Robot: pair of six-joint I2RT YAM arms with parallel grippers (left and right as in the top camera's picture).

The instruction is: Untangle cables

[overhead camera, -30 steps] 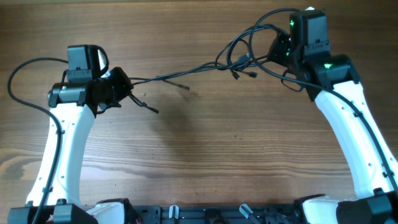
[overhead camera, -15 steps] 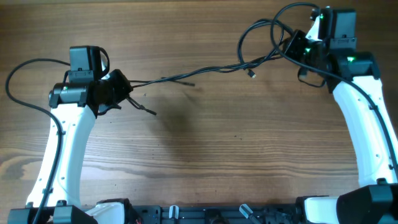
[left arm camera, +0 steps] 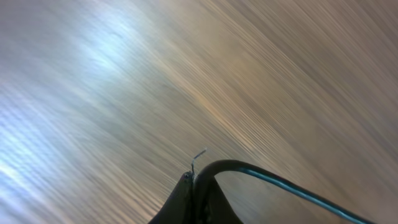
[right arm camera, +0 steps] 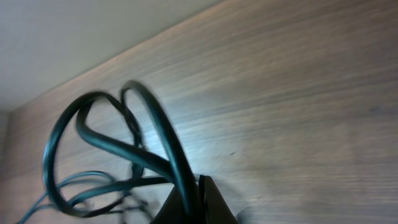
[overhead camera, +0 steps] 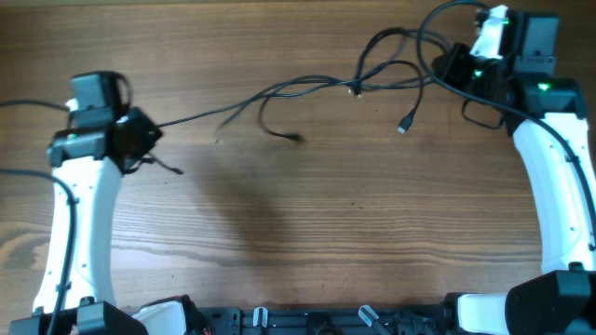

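Thin black cables (overhead camera: 307, 86) stretch across the far half of the wooden table between my two grippers, with loose loops (overhead camera: 391, 56) near the right end. Free plug ends lie at the right (overhead camera: 406, 124), the middle (overhead camera: 293, 138) and the left (overhead camera: 175, 169). My left gripper (overhead camera: 144, 133) is shut on one strand. In the left wrist view its jaws (left arm camera: 194, 183) pinch a cable (left arm camera: 280, 180) that arcs away to the right. My right gripper (overhead camera: 445, 67) is shut on the looped end. The right wrist view shows the loops (right arm camera: 155, 118) rising from its closed jaws (right arm camera: 196, 190).
Thicker black arm wires (overhead camera: 28, 172) curve off the left arm and over the right arm (overhead camera: 447, 14). The table's far edge and a pale wall (right arm camera: 74, 37) are close behind the right gripper. A dark rail (overhead camera: 307, 321) runs along the near edge.
My left gripper has pulled left and my right gripper has drawn right. The strands are stretched longer between them, and the knot of loops near the right has spread out.
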